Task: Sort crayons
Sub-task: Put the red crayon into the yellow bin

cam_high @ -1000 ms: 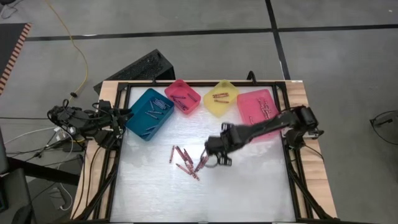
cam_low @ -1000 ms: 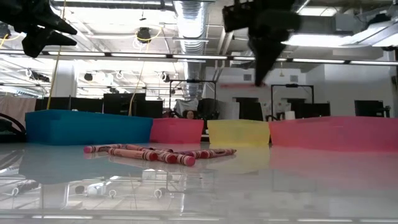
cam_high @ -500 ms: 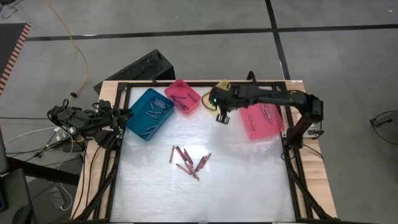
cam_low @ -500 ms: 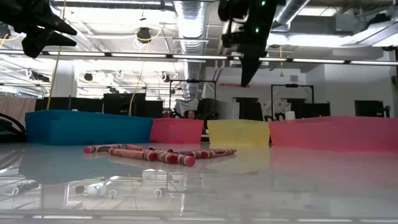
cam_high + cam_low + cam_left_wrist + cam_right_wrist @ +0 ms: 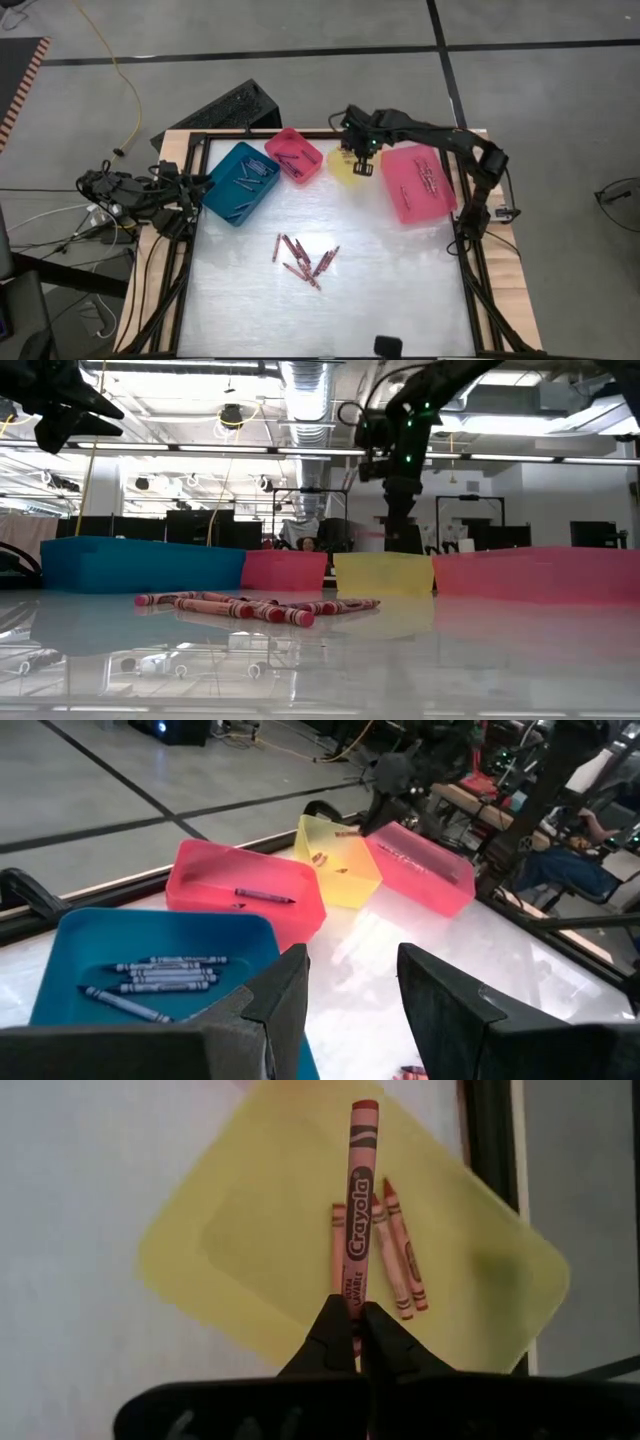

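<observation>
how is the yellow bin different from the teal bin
The yellow bin is smaller and squarish; the teal bin is longer. Yellow holds reddish crayons, teal holds blue-grey crayons. The right tool, shut on a crayon, hangs over yellow. Both are open plastic trays.

I see a teal bin (image 5: 239, 182), a small pink bin (image 5: 294, 155), a yellow bin (image 5: 345, 172) and a large pink bin (image 5: 419, 183) lined along the far side of my table (image 5: 390, 280), a yellow cable (image 5: 112, 72) trailing on the floor.
</observation>
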Robot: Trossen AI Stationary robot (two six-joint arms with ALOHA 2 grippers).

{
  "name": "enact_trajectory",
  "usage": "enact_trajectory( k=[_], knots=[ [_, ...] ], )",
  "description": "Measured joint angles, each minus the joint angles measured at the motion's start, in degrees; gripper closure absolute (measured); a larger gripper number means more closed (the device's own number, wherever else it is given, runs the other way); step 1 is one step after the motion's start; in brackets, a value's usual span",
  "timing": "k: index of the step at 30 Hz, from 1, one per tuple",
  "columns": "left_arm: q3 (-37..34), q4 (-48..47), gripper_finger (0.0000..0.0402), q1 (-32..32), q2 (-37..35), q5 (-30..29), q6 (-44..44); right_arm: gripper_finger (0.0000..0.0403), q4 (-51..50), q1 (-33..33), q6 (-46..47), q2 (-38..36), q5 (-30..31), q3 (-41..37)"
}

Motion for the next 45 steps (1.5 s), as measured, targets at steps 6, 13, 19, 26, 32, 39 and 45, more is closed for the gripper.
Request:
enact_trajectory(
  k=[6,13,19,26,32,39,45],
  knots=[
    [0.00,0.00,0.0256,0.00,-0.01,-2.12,0.00,0.0390,-0.35,-2.58,-2.61,4.28,-1.20,0.00],
    [0.00,0.05,0.0256,0.01,0.00,-2.40,-0.03,0.0314,-0.23,-2.25,-3.90,7.17,-0.49,-0.02],
    [0.00,0.11,0.0256,0.02,0.00,-2.38,-0.07,0.0264,-0.76,-0.89,-3.33,5.27,0.15,0.62],
    [-0.02,0.13,0.0256,0.01,-0.02,0.36,-0.67,0.0262,-1.71,6.63,1.34,-0.72,-5.28,4.46],
    [0.00,0.11,0.0256,0.00,0.00,4.69,-1.95,0.0269,2.06,18.62,7.50,-3.70,-9.94,4.74],
    [0.00,0.11,0.0256,0.01,0.00,6.57,-1.20,0.0270,8.49,32.89,9.39,1.08,-6.90,4.39],
    [0.00,0.09,0.0256,0.00,0.00,6.97,0.05,0.0270,10.42,38.52,10.27,5.59,-2.48,4.37]
  ],
)
